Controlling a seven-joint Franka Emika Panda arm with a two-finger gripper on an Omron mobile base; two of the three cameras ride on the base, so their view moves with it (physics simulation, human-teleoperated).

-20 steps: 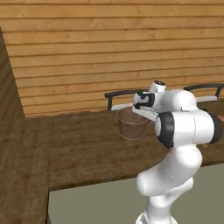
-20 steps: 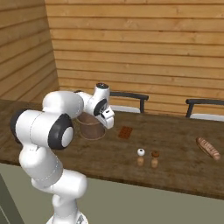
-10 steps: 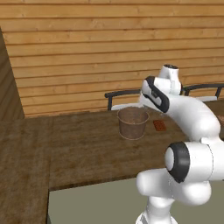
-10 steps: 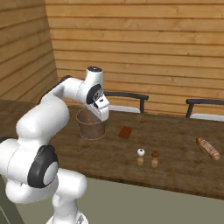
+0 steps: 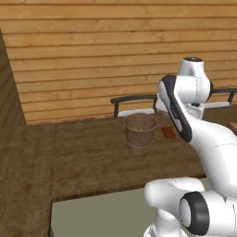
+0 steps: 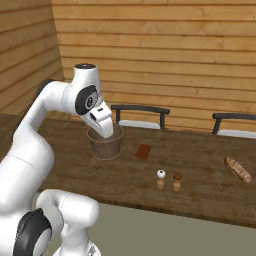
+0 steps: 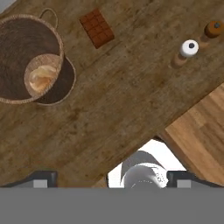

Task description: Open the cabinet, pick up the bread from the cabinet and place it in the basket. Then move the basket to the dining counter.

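1. Hand view looks straight down on the dining counter (image 7: 131, 100), with the gripper (image 7: 109, 178) raised well above it; its two dark fingertips (image 7: 41, 178) stand far apart at the bottom edge with nothing between them, so the hand is released.
2. Ahead of the hand and off to the left of that view sits the basket (image 7: 17, 48), upright on the wood, apart from the fingers.
3. Inside the basket, on its bottom, lies the bread (image 7: 42, 78), a pale tan lump clear of the gripper.
4. Ahead of the hand, a little left of centre, a brown chocolate bar (image 7: 97, 28) lies flat on the counter, near the basket but not touching it.
5. Ahead and to the right stand a white-topped shaker (image 7: 189, 48) and a brown-topped shaker (image 7: 215, 29), close together.
6. From the right base view, the gripper (image 6: 103, 126) hangs in front of the basket (image 6: 105, 145); the chocolate bar (image 6: 143, 151) lies just right of the basket, and the two shakers (image 6: 168, 181) stand nearer the counter's front edge.
7. Far along the counter to the right lies a long tan loaf (image 6: 238, 169), well apart from the hand.
8. Behind the counter (image 6: 200, 155) stands a dark-backed chair (image 6: 140, 114); in the left base view the basket (image 5: 140, 130) sits on the counter (image 5: 83, 152) beside the arm.
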